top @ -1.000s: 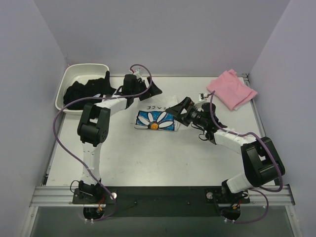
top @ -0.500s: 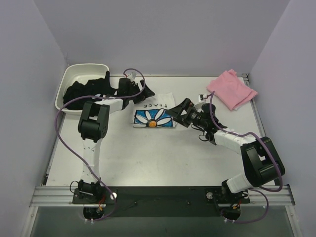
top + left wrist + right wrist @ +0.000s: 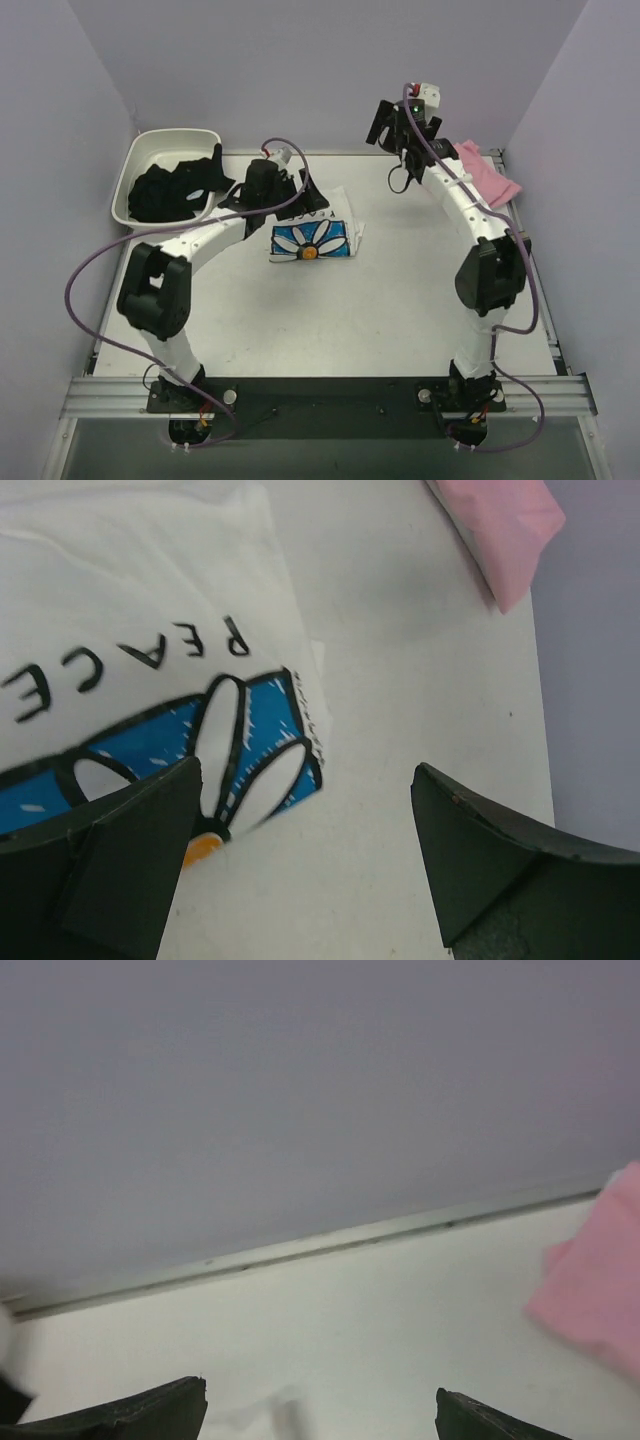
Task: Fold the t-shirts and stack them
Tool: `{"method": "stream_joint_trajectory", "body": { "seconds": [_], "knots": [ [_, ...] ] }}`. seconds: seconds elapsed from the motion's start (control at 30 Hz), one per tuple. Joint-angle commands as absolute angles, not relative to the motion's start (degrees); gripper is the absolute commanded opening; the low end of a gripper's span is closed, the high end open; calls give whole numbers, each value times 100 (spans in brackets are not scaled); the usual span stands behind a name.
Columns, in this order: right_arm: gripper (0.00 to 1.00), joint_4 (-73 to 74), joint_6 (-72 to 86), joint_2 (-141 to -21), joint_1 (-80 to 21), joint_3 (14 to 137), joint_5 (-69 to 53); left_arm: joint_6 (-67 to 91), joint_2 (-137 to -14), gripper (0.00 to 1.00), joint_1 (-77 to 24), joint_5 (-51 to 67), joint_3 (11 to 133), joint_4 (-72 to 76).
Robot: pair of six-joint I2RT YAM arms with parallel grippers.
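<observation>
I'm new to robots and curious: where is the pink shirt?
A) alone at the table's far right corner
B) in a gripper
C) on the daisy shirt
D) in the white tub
A: the pink shirt lies alone at the far right corner, apart from the daisy shirt.

Both arms are built of white link shells joined by black joint housings, as is seen on the left arm (image 3: 200,238) and the right arm (image 3: 462,200). A purple cable (image 3: 68,292) is looped loosely along each arm down to its base. The bases are bolted to a black plate (image 3: 330,395) backed by an aluminium rail (image 3: 110,396). A white block (image 3: 428,92) and a small green light (image 3: 415,108) are carried at the right wrist. Matt black, wedge-shaped fingers (image 3: 120,850) are fitted to the left tool (image 3: 307,780) and the right tool (image 3: 320,1390).
</observation>
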State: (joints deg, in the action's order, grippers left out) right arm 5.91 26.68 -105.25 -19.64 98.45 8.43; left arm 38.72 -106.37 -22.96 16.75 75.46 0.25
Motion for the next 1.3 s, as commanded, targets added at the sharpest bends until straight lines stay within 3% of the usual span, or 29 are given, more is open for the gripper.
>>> {"method": "stream_joint_trajectory", "body": {
  "seconds": [0.0, 0.23, 0.43, 0.93, 1.27],
  "knots": [
    [100, 2531, 1591, -11978, -1425, 11493, 2601, 3752, -9485, 95, -2732, 932, 6798, -1186],
    [100, 2593, 2390, -13226, -212, 12550, 2557, 4315, -7544, 95, -3611, 501, 5004, -949],
    [100, 2566, 2224, -13912, 290, 13095, 2628, 4079, -6812, 96, -3823, 343, 4720, -1414],
    [100, 3559, 2611, -14572, 597, 13263, 1171, 4139, -7207, 95, -3814, 606, 4615, -1116],
    [100, 4341, 2654, -14783, 791, 13650, 115, 4096, -6786, 96, -3814, 545, 4526, -1406]
  ]
}}
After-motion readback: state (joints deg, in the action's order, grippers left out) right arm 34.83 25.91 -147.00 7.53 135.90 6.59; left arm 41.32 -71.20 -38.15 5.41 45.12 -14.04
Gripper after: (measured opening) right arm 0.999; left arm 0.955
